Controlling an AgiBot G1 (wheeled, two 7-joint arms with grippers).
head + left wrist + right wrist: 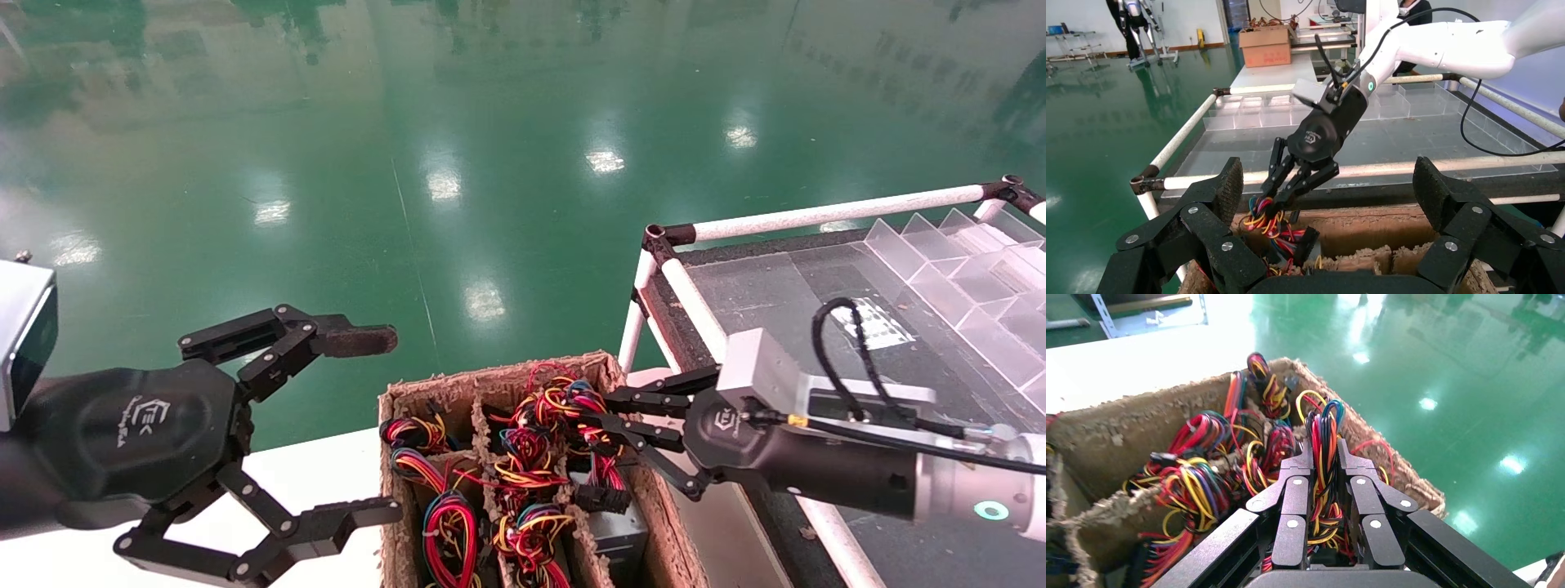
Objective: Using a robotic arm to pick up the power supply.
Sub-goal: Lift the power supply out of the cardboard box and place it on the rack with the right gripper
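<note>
Wires (1324, 471) sit pinched in right gripper (611, 406) above crowded cardboard box (392, 408).

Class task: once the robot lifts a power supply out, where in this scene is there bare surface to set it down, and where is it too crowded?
Free: the white tabletop between the open left gripper and the cardboard box, and the dark rack surface before the clear dividers. Crowded: inside the box, packed with wire bundles, where the right gripper is shut on wires.

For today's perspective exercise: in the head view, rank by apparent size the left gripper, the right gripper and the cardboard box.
1. Cardboard box, partly cropped.
2. Left gripper, enlarged by nearness to the camera.
3. Right gripper, fingers shut on the wire bundle.
</note>
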